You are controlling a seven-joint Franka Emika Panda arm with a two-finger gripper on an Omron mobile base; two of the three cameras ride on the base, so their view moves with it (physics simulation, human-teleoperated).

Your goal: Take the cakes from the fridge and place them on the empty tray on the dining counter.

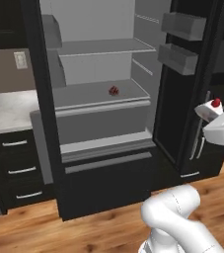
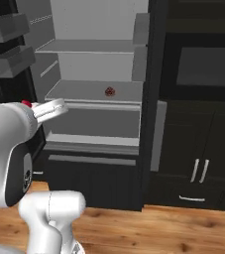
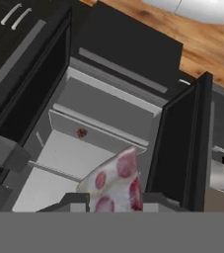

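The fridge [image 1: 98, 24] stands with both doors open and its pale grey shelves showing. One small cake [image 1: 113, 91] with a dark red top sits alone on the middle shelf [image 2: 109, 91] [image 3: 81, 132]. My gripper [image 3: 114, 200] is outside the fridge, in front of its right door [image 1: 211, 109], and is shut on another cake [image 3: 116, 175], whitish with red patches, which sits between the fingertips. That held cake shows as a red-topped bit [image 1: 215, 103] at the hand. The empty tray and the dining counter are out of view.
Grey door bins [image 1: 182, 24] hang on the open right door, close to the hand. A wall counter [image 1: 5, 111] with black drawers lies left of the fridge. Black cabinets [image 2: 198, 163] stand to its right, and wooden floor [image 1: 84, 232] lies in front.
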